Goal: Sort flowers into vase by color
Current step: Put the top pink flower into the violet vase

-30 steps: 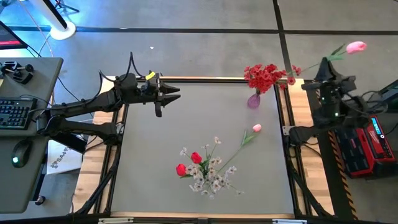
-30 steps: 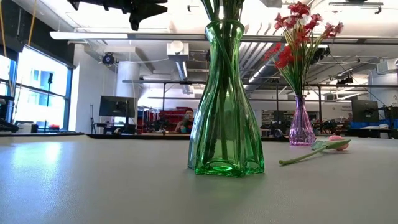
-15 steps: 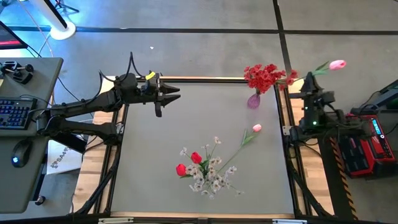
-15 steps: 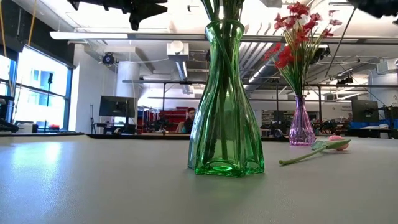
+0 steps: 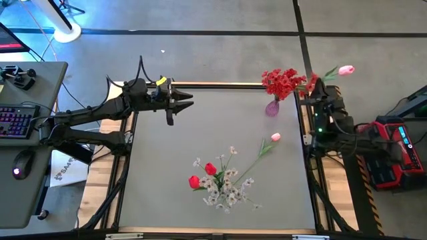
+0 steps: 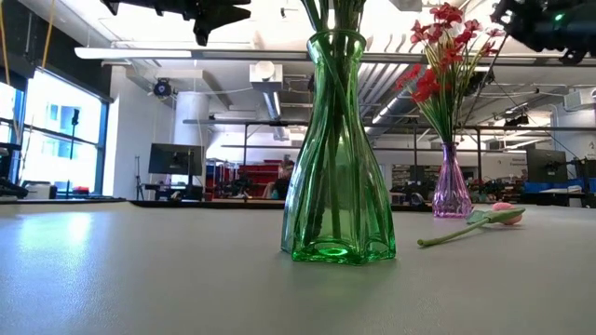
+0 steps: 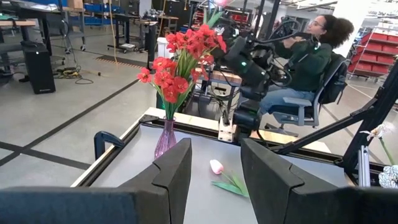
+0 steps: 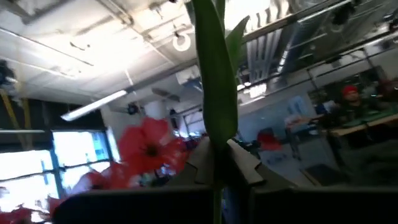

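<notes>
Right end effector [image 5: 319,89] clenched on a pink tulip's [image 5: 345,69] stem; left end effector [image 5: 181,101] parted, empty.

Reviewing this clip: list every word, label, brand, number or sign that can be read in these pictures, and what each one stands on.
No text can be read in any view.
Paper sheet beside the table's left edge: dark print, too small to read.
Red case on the floor at the right: a small label, too small to read.
Keyboard on the side desk: key markings unreadable.
</notes>
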`<state>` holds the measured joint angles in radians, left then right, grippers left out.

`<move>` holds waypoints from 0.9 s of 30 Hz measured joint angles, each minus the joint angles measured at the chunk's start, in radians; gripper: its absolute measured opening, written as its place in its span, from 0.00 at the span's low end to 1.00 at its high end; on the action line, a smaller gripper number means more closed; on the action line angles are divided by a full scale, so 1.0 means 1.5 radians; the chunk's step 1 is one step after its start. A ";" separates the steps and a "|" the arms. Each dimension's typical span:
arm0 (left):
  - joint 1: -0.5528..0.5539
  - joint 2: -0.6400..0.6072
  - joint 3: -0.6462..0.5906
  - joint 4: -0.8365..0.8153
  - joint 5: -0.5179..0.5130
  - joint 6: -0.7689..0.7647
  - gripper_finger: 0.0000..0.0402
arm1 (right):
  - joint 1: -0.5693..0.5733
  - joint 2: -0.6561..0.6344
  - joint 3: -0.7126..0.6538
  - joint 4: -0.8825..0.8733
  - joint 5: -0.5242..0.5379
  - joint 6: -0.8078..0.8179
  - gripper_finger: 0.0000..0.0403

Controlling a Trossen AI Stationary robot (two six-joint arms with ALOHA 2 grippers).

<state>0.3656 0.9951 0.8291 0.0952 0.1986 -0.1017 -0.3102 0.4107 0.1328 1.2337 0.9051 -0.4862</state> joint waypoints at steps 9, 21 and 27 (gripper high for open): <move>0.000 0.000 0.000 0.000 0.000 0.000 0.32 | -0.083 0.063 0.001 -0.068 -0.048 0.165 0.00; 0.000 0.000 0.000 0.000 0.000 0.000 0.32 | -0.048 0.062 0.037 -0.133 -0.020 0.119 0.00; 0.000 0.000 0.000 0.000 0.000 0.000 0.32 | -0.040 0.062 0.083 -0.239 -0.022 0.118 0.00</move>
<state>0.3656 0.9951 0.8291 0.0952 0.1986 -0.1017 -0.3702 0.5034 0.2573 0.8752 0.8715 -0.3087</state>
